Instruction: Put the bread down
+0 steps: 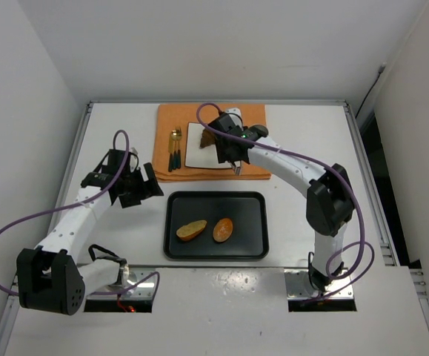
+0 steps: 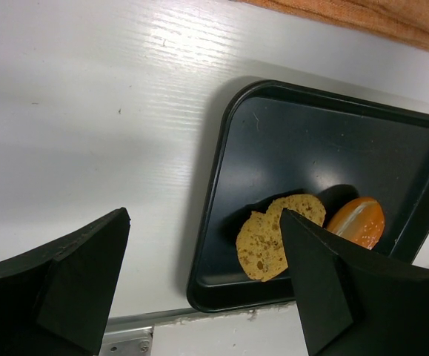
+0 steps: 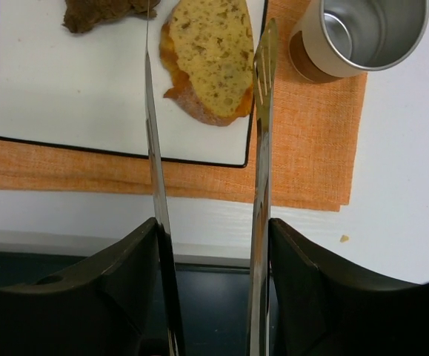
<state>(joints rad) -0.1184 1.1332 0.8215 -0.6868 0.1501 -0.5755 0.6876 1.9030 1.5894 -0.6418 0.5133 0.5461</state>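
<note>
Over the plate (image 3: 21, 111), our right gripper (image 3: 207, 52) holds metal tongs with their blades parted around a slice (image 3: 208, 58). Our left gripper (image 2: 199, 282) hangs with jaws wide and empty beside the tray (image 2: 221, 185).

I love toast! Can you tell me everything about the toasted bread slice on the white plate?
The toasted bread slice is oval, golden yellow with little brown specks on its cut face and a darker orange-brown crust along its lower edge. It looks dry and crumbly. It lies flat on the right part of the white plate, its crust end near the plate's dark rim. A dark brown croissant sits to its left, not touching it. Two long metal tongs blades of the right tool stand on either side of it, apart.
</note>
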